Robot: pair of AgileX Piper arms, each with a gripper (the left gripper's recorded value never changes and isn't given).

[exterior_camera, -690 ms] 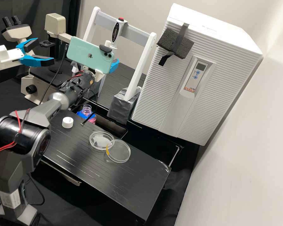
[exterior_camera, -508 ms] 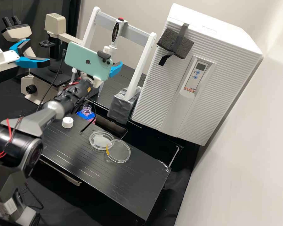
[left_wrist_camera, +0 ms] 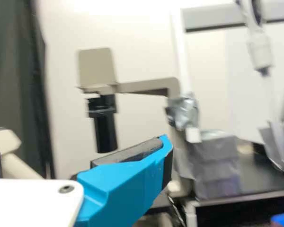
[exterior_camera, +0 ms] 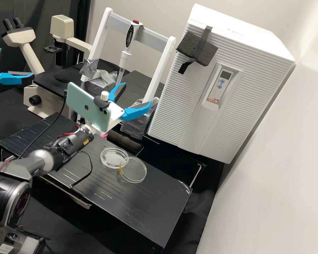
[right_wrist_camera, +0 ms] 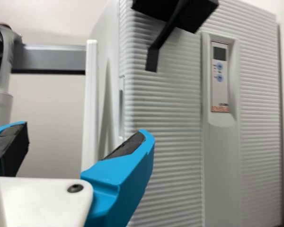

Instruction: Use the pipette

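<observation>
Now: pipette (exterior_camera: 129,33) hangs upright on white stand (exterior_camera: 159,67), long axis vertical, just above and beyond right end effector (exterior_camera: 137,94). Right end effector released, fingers spread, empty, likely nearer for grasp. Left end effector (exterior_camera: 15,62) likewise spread, empty, well apart beside microscope (exterior_camera: 35,98) at counter (exterior_camera: 137,208) edge.

Both wrist cameras toward the pipette (exterior_camera: 129,35)

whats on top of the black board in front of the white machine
A far dish and a near dish, both clear, lie on the black board, rims overlapping. The mint phone on the right arm covers part of the board's far edge, so anything there is hidden.
</observation>
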